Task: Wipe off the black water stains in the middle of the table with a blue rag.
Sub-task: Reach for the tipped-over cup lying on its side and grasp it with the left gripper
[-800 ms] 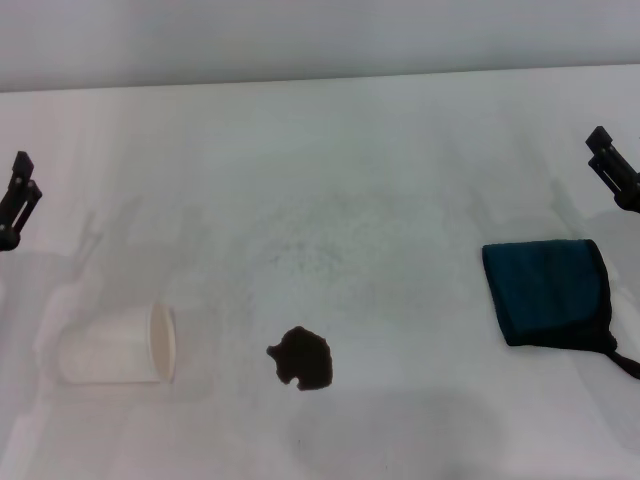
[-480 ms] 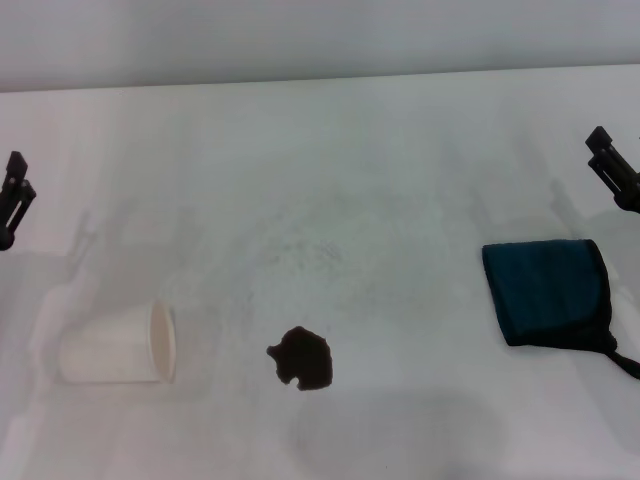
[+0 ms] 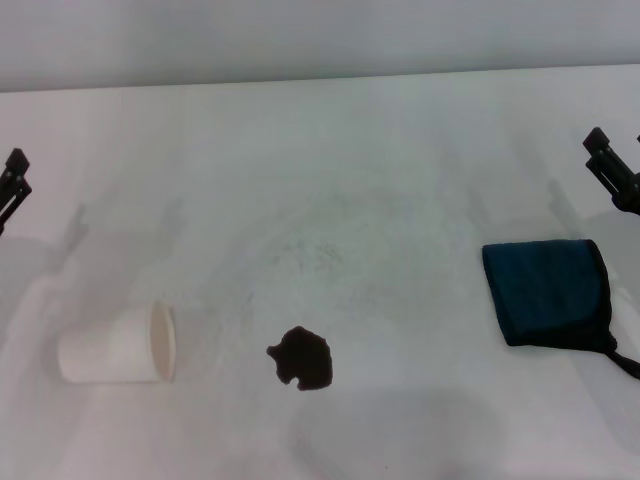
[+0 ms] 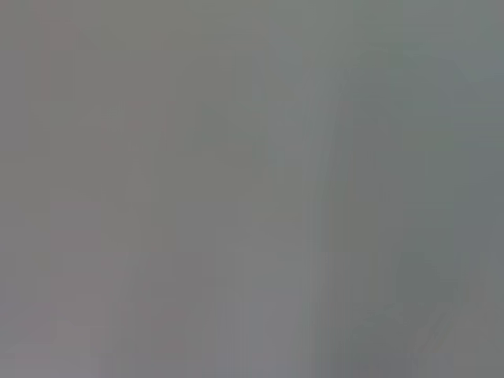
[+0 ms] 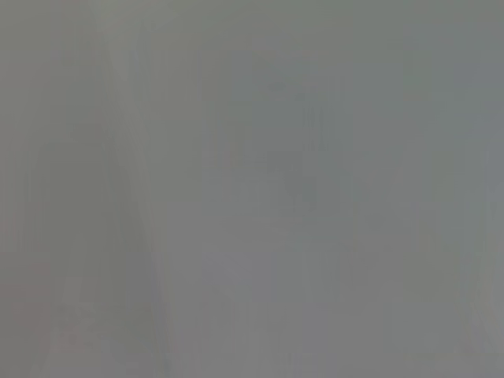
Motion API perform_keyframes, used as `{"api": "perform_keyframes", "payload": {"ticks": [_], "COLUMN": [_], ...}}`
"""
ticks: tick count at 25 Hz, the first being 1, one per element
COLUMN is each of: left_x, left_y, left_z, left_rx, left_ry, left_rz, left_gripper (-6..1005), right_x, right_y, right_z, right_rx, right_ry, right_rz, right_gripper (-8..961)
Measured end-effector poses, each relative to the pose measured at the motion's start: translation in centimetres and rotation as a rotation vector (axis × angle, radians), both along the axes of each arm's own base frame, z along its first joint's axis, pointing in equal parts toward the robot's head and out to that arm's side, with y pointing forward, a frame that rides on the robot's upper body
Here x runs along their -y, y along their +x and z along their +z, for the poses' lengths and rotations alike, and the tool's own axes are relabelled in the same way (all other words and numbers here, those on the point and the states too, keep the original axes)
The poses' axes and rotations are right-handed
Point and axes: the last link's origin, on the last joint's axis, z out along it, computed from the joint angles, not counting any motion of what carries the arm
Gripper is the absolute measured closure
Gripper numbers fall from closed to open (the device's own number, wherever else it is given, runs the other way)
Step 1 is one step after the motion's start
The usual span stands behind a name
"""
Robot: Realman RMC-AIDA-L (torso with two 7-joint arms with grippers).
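The table [image 3: 330,150] looks smooth, matt and faintly speckled, the blue rag [image 3: 545,290] is soft folded cloth with black edging, and the tipped white cup [image 3: 118,345] appears to be matt paper.

Plain grey wall [image 3: 320,40] behind

On the counter [image 3: 350,150] we saw the stain [image 3: 301,358] between a tipped cup [image 3: 118,345], left, and the rag [image 3: 548,291], right.

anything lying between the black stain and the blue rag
Nothing: in the head view the table is bare white between the black water stain and the blue rag, which lies to the stain's right.
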Motion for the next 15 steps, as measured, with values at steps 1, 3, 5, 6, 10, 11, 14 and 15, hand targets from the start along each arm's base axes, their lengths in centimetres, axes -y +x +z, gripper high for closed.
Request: {"api": "perform_keyframes", "payload": {"ticks": [1, 3, 5, 6, 10, 11, 14, 15], "left_x": [-0.3, -1.0, -2.0, -2.3, -3.7, -3.9, -4.3, -4.4], "left_y": [-0.1, -0.1, 0.1, 0.2, 0.9, 1.1, 1.8, 2.1], "left_z": [0.3, 1.0, 1.8, 2.0, 2.9, 3.1, 4.2, 4.6], "left_rx": [0.003, 0.003, -0.007, -0.009, -0.054, -0.064, -0.106, -0.125], "left_ry": [-0.026, -0.089, -0.16, -0.194, -0.333, -0.367, -0.474, -0.511], "left_rz": [-0.003, -0.011, -0.013, -0.011, -0.006, -0.005, -0.004, -0.006], "left_gripper": [124, 124, 124, 124, 124, 124, 124, 124], "right_x": [0.0, 0.0, -0.1, -0.1, -0.3, -0.4, -0.6, -0.6], "right_y": [0.0, 0.0, 0.0, 0.0, -0.2, -0.2, -0.3, -0.3], "right_z": [0.0, 0.1, 0.1, 0.1, 0.1, 0.1, 0.2, 0.2], "right_rx": [0.001, 0.002, 0.004, 0.004, 0.006, 0.006, 0.008, 0.008], "right_ry": [0.0, 0.001, 0.001, 0.001, 0.002, 0.003, 0.003, 0.002], "right_rz": [0.0, 0.001, 0.002, 0.004, 0.01, 0.012, 0.013, 0.012], "right_gripper": [112, 112, 112, 112, 112, 112, 112, 112]}}
